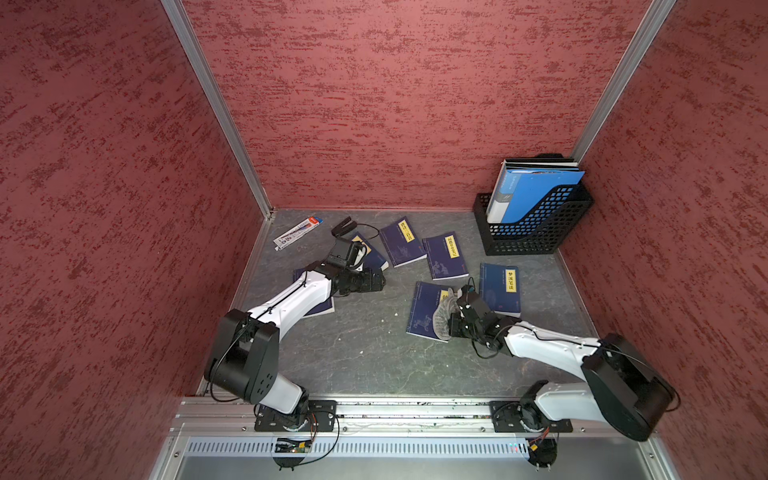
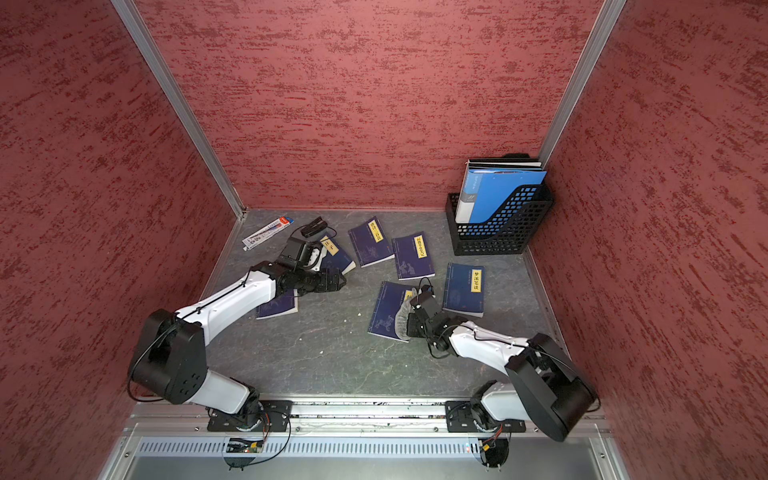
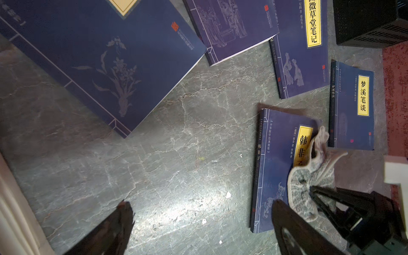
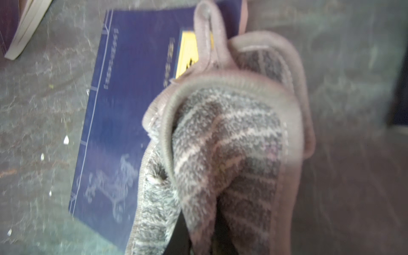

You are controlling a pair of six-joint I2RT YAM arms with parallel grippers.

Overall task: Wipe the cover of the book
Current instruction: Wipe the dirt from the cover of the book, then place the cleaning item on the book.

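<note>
1. Book [image 1: 424, 311] with a dark blue cover and a yellow title label lies flat on the grey marbled tabletop [image 1: 365, 357], right of centre and nearer the robot's base than most of the other books.
2. A grey striped cloth [image 1: 442, 318] lies bunched on the cover's right half, hiding part of the label.
3. The right pincer [image 1: 453, 322] is pressed together on the cloth, pinching it against the cover.
4. In the left wrist view the book [image 3: 276, 167] shows the characters on its label and the pale drawing near its lower edge. The same view shows the right arm's dark fingertips [image 3: 313, 189] biting into the cloth [image 3: 306, 185]. Of these, only the drawing can be made out in the top views.
5. The right wrist view is blurred and mostly filled by the cloth [image 4: 231, 143]. Only the spine side of the cover [image 4: 123, 99] is exposed.
6. Just to the right lies a second blue book [image 1: 498, 289], apart from the first.
7. The left pincer [image 1: 374, 281] hangs over the tabletop's left half, jaws spread wide and holding nothing. Its own camera shows bare tabletop between its fingers [image 3: 119, 220].
8. Only the top views take in the pen packet [image 1: 297, 232] at the back left. They also show the whole black mesh file holder [image 1: 536, 232] with its blue folders [image 1: 536, 187] in the back right corner.
9. Small white crumbs [image 3: 228, 194] dot the tabletop beside the book.
</note>
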